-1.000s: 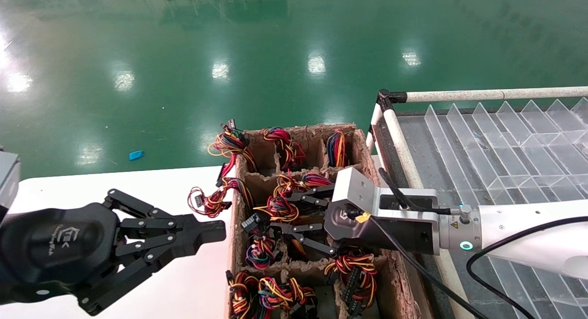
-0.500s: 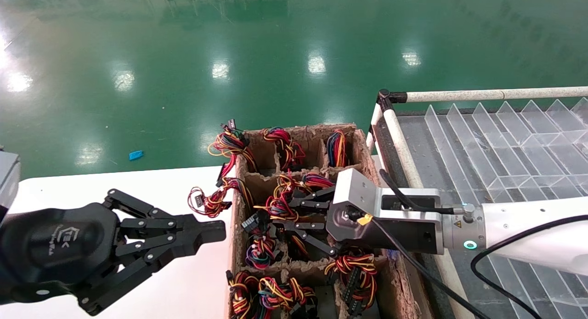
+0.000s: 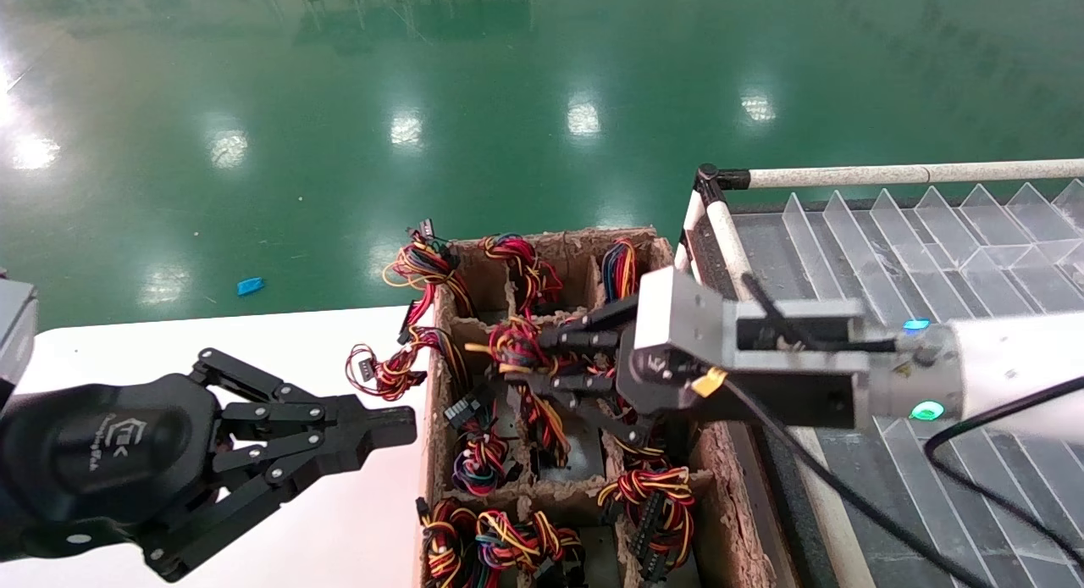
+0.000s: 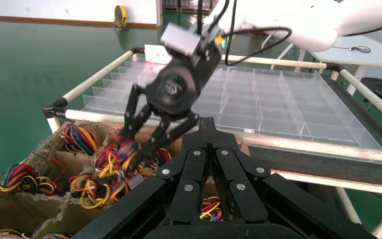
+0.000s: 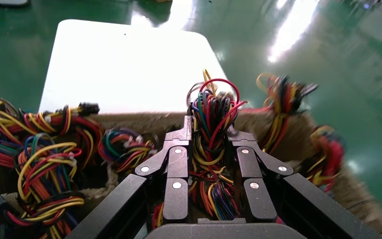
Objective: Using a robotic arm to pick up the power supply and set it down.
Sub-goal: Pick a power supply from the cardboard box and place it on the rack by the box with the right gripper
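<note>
Wire bundle [image 5: 213, 144] within right gripper [image 5: 210, 137]

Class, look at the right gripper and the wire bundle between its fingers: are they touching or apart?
Touching. The right wrist view shows the right gripper closed on the wire bundle, with both fingers pressed against the wires and no gap.

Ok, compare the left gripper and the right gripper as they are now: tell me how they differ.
The right gripper is shut on a wire bundle; the left gripper is shut on nothing.

The right gripper is over the divided cardboard box; the left gripper is beside it, over the white table.

Both are black linked-finger grippers.
</note>
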